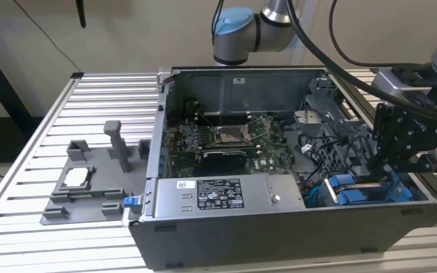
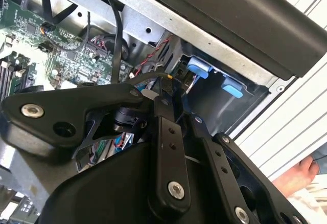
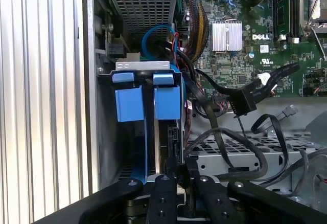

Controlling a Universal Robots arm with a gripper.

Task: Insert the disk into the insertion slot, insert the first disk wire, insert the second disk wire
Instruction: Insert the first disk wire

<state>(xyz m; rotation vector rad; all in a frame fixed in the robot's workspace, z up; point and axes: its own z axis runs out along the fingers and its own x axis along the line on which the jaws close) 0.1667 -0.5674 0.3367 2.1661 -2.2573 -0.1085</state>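
Note:
The disk stands on edge in the insertion slot, a grey metal cage with blue fittings in the open case's front corner at the exterior view's right. My gripper hangs straight over the disk's exposed edge, its fingers close together on a small plug with a thin black wire running out of it. The exterior view shows the gripper reaching down into the case just above the cage. A second black wire with a flat plug lies loose beside the cage.
A grey labelled power-supply box runs along the case front. The motherboard and bundled cables crowd the case. A grey fixture tray with posts sits on the slatted table. A person's hand rests outside the case.

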